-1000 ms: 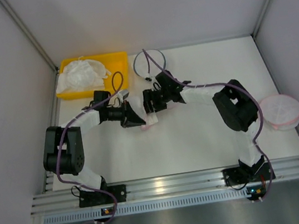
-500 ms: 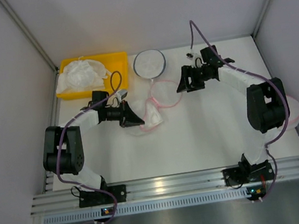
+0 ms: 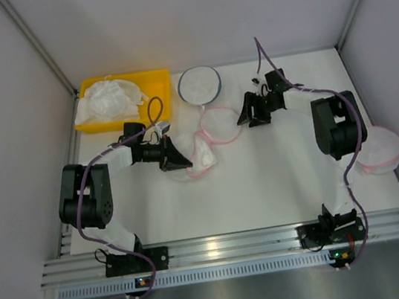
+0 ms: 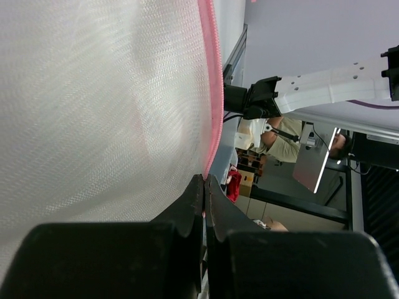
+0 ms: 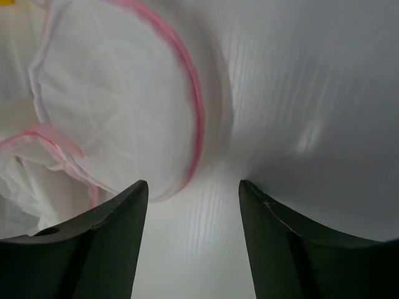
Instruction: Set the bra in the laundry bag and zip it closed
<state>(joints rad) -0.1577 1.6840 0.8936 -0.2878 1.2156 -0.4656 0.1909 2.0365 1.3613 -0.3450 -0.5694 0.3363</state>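
Observation:
The laundry bag [image 3: 211, 134] lies open mid-table, its pink-rimmed lid [image 5: 118, 106] folded back. Crumpled white fabric that looks like the bra [image 3: 204, 153] sits in its lower half and also shows in the right wrist view [image 5: 25, 187]. My left gripper [image 3: 184, 159] is shut on the bag's pink rim [image 4: 214, 106] at its left edge; in the left wrist view [image 4: 204, 178] the fingertips pinch the rim. My right gripper [image 3: 246, 117] is open and empty just right of the bag, in the right wrist view [image 5: 193, 184] low over the table beside the lid.
A yellow bin [image 3: 158, 76] with white fabric items [image 3: 108, 99] stands at back left. A round white bag with a dark rim [image 3: 199, 84] lies behind the laundry bag. Another pink-rimmed bag [image 3: 380, 149] lies at the right edge.
My right gripper swung to the back right and is now just right of the bag. The bag's lid now lies open. My left gripper kept its hold.

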